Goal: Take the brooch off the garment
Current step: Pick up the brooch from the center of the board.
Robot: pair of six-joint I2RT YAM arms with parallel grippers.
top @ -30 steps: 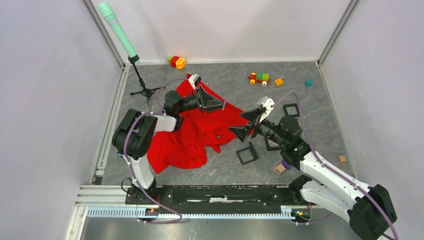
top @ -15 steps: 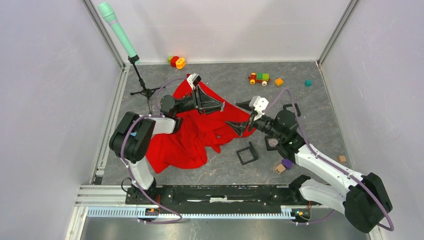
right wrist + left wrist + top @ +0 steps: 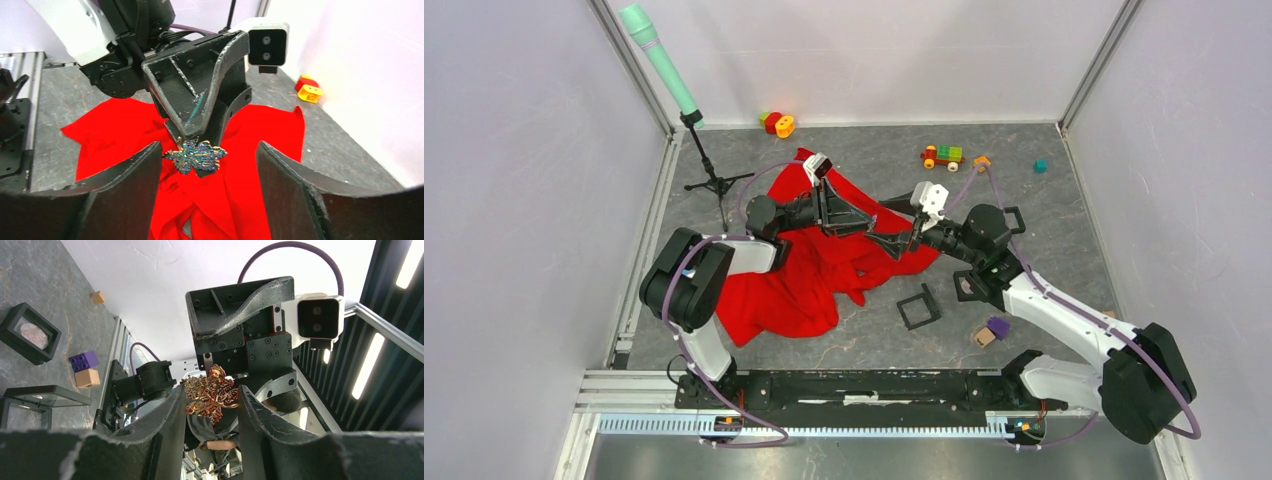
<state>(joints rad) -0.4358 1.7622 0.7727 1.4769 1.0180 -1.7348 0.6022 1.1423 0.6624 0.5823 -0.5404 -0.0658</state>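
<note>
The brooch [image 3: 195, 155] is a blue-green jewelled leaf shape with gold edges. My left gripper [image 3: 867, 218] is shut on it and holds it above the crumpled red garment [image 3: 814, 275]. In the left wrist view the brooch [image 3: 210, 395] sits pinched between the fingertips, its reddish-gold back showing. My right gripper [image 3: 892, 224] is open and faces the left one tip to tip. In the right wrist view its fingers [image 3: 130, 180] stand wide on either side of the brooch, not touching it. The garment [image 3: 250, 200] lies below.
Black display boxes lie right of the garment [image 3: 919, 307], [image 3: 1007, 218]. A purple block [image 3: 998, 326] and a tan block [image 3: 982, 338] sit near the right arm. A toy train [image 3: 943, 156], a red-yellow toy [image 3: 777, 123] and a microphone stand [image 3: 709, 170] stand at the back.
My right gripper has swung left and back, up to the left gripper's tips, and now brackets the brooch. The left gripper has shifted slightly, still holding the brooch.
</note>
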